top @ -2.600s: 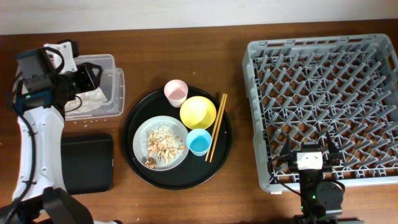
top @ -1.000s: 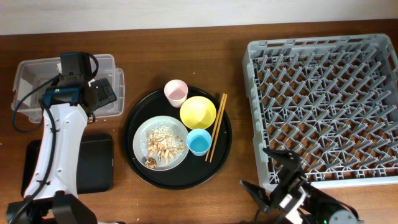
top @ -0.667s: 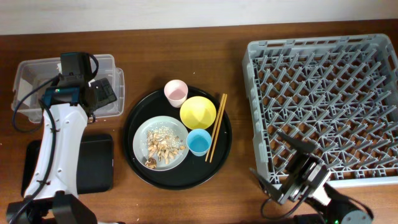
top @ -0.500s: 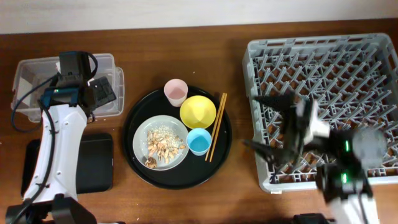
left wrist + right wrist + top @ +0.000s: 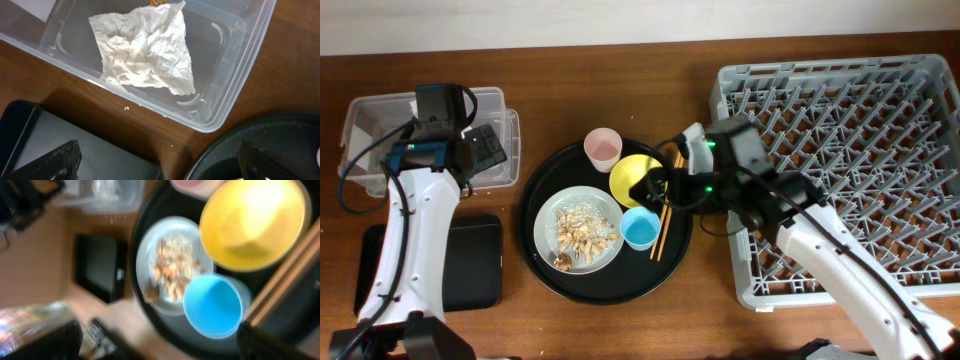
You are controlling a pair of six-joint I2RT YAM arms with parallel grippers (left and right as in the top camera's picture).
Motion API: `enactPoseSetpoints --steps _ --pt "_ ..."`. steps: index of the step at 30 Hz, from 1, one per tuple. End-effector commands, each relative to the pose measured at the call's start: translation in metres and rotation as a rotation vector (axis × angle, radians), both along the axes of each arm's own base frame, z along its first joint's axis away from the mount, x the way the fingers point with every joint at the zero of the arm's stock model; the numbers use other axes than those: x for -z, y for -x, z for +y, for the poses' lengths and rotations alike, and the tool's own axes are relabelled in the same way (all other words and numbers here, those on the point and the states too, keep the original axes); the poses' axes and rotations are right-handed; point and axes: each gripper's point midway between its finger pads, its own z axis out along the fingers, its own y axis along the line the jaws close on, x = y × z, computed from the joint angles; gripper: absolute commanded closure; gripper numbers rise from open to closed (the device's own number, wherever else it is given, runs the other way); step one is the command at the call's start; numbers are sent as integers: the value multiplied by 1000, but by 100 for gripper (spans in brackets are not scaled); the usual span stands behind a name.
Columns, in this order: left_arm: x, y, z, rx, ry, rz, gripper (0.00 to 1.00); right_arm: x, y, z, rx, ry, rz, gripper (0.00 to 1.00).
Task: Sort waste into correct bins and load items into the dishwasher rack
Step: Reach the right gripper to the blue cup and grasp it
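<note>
The right arm has swung in. A moment ago it was up over the dishwasher rack [image 5: 880,120]. Now the right gripper [image 5: 655,187] hangs over the round tray [image 5: 542,268], right at the yellow bowl [image 5: 638,180]. Its wrist view is smeared with motion, but the fingers show wide apart at either side of the frame with nothing between them, so it is open and empty.

On the left, the arm has not shifted over the last second. The left gripper [image 5: 162,162] is parted and empty, poised above the near edge of the clear tub [image 5: 235,95]. A crumpled white wrapper [image 5: 147,47] lies on the tub floor, so that bit of waste looks sorted.

Nothing has reached the rack, and its pegs stand bare. The pink cup [image 5: 603,149], the blue cup [image 5: 640,229], the chopsticks [image 5: 667,215] and the grey plate [image 5: 548,222] all sit on the round tray. The plate carries its heap of scraps [image 5: 582,235]. The small black tray [image 5: 470,262] on the worktop looks empty.

My read is that loading is about to begin, with the bowl the likely first pick.
</note>
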Motion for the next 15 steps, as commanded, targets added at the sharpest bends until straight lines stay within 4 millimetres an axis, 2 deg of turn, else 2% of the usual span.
enactPoseSetpoints --steps 1,2,3,5,6,8,11,15 --pt "-6 0 0 -10 -3 -17 1 -65 -6 -9 95 312 -306 1" --pt "-6 0 0 -10 -3 -17 1 -79 7 0 68 339 -342 1" --pt "-6 0 0 -10 -3 -17 1 -83 13 8 48 334 -360 1" --pt "-6 0 0 -10 -3 -17 1 -76 14 13 31 346 -348 1" --pt "-6 0 0 -10 -3 -17 1 -64 13 14 21 372 -320 1" --pt "-6 0 0 -10 -3 -17 1 -45 16 36 -68 362 -232 1" --pt "-6 0 0 -10 -3 -17 1 -18 15 40 -157 529 -75 1" --pt "-6 0 0 -10 -3 -17 1 20 8 55 -243 619 -22 1"
